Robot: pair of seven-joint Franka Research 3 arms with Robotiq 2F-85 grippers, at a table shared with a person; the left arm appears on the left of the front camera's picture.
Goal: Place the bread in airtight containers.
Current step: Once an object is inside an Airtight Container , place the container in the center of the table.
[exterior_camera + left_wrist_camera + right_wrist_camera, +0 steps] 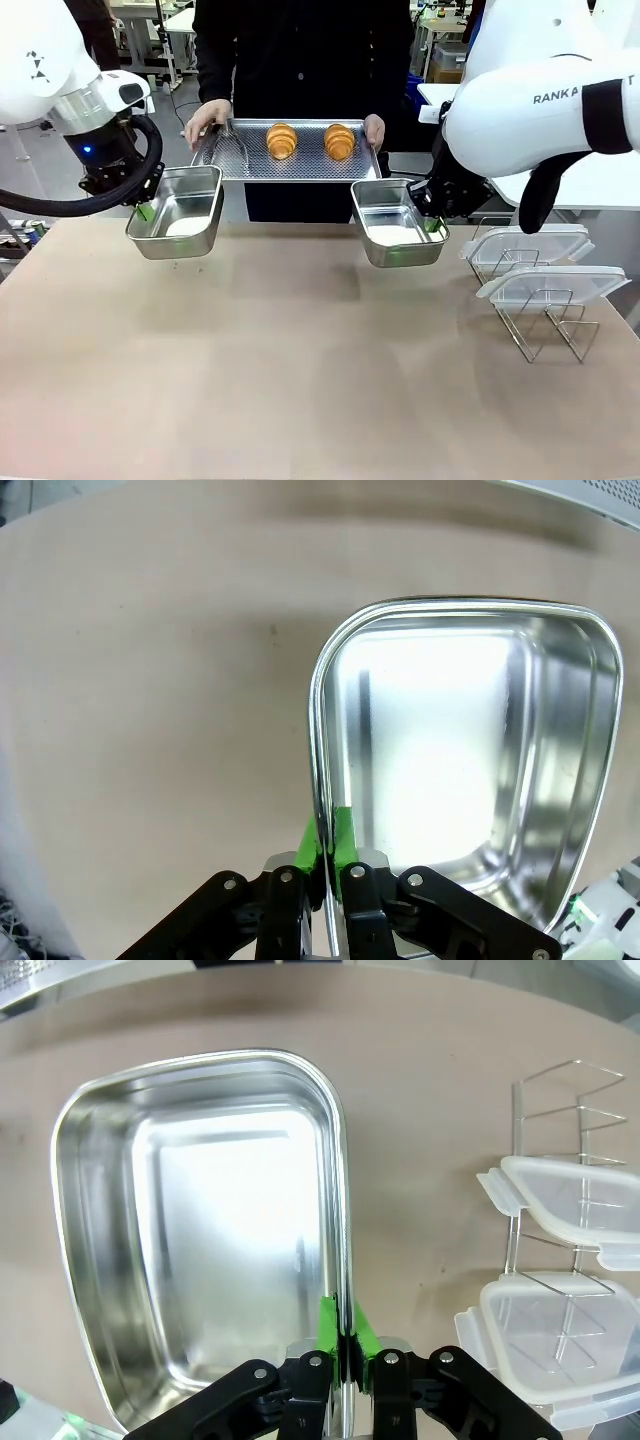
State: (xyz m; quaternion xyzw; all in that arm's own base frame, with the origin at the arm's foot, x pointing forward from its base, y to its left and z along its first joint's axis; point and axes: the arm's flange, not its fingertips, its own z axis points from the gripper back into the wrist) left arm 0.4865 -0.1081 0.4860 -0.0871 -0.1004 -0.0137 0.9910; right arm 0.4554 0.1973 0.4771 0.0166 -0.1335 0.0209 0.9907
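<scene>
Bread lies on the perforated tray (pixel 310 162): the left croissant (pixel 282 140) and the right croissant (pixel 340 141) sit side by side, not touching. A person at the far side holds the tray by its ends, one hand (pixel 207 118) on the picture's left and the other hand (pixel 374 128) on the right.

Just in front of the tray, the left gripper (pixel 145 210) (pixel 327 830) is clamped on the rim of the left tin (pixel 175 240) (pixel 560 780). The right gripper (pixel 432 225) (pixel 343 1320) pinches the rim of the right tin (pixel 400 252) (pixel 100 1260). Both tins are bare inside (shiny, with glare on the bottoms) and are held above the surface (pixel 300 380).

To the robot's right, two clear lids (pixel 527 245) (pixel 553 283) rest tilted on wire racks (pixel 550 335).
</scene>
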